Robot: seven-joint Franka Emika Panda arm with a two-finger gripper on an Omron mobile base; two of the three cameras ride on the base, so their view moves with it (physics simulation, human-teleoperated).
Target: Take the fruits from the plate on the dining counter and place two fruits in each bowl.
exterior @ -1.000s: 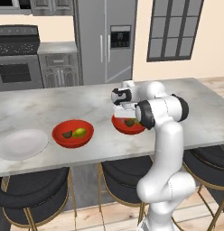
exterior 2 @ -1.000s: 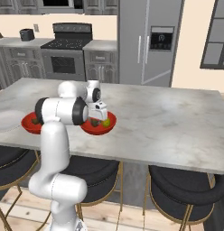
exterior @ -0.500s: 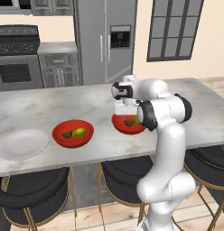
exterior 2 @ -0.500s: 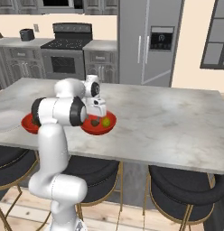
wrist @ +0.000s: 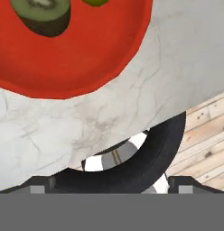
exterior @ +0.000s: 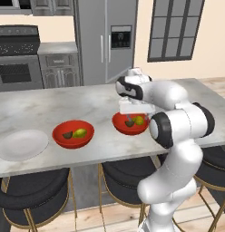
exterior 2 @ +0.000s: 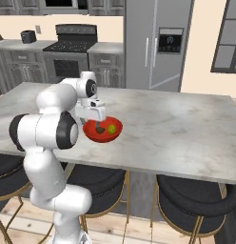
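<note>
Marbled dining counter [exterior: 51, 106]; grey kitchen behind

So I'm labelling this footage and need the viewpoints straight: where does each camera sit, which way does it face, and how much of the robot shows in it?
Left base view: behind the arm on its left, facing forward and down over the dining counter; white arm rises at lower right, above the right bowl.
Right base view: behind on its right, same counter; arm at lower left.
Hand view: on the hand, looking down at the bowl's rim, counter edge and a stool.
Both base views share bowl, counter, fridge.
</note>
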